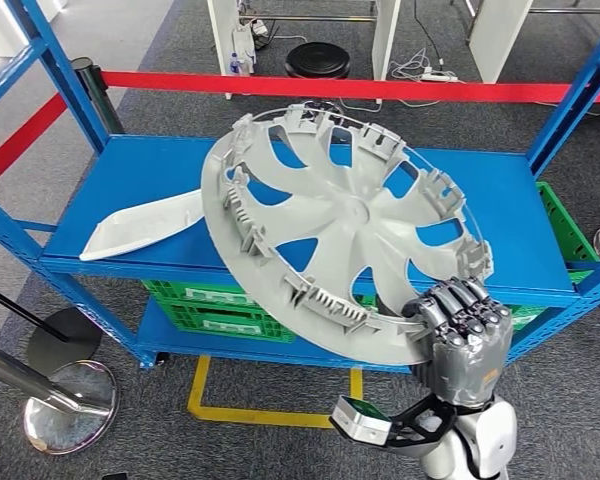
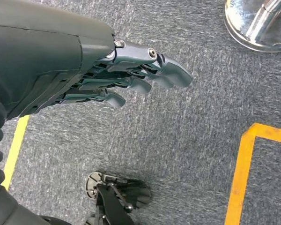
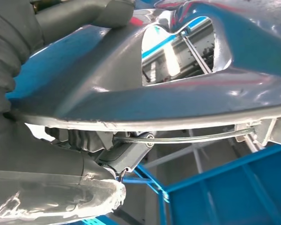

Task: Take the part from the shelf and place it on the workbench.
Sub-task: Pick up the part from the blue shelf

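Wheel cover (image 1: 342,225), grey plastic with curved spokes, held tilted in front of the blue shelf (image 1: 501,215): we see its ribbed inner face turned up toward the head camera, its far edge over the shelf's upper deck and its near edge lowest at the robot's right. Our right hand (image 1: 463,335) grips that near rim, fingers (image 1: 455,300) curled over the top of the edge. In the right wrist view the cover's glossy outer face (image 3: 188,93) spans the picture, with the thick grey thumb (image 3: 79,14) lying against it and darker fingers (image 3: 128,152) tucked under the rim beside a thin wire ring (image 3: 188,138).

On the upper deck, to the left of the cover, we note a flat white elongated panel (image 1: 142,228). Green crates (image 1: 221,310) stand on the lower deck. A red barrier tape (image 1: 320,87) runs behind the shelf, and chrome stanchion bases (image 1: 70,405) rest on the grey carpet at the lower left.

Our left hand (image 2: 132,77) hangs over grey carpet (image 2: 188,140), fingers extended, close together and holding nothing; yellow floor tape (image 2: 243,173) lies near it.
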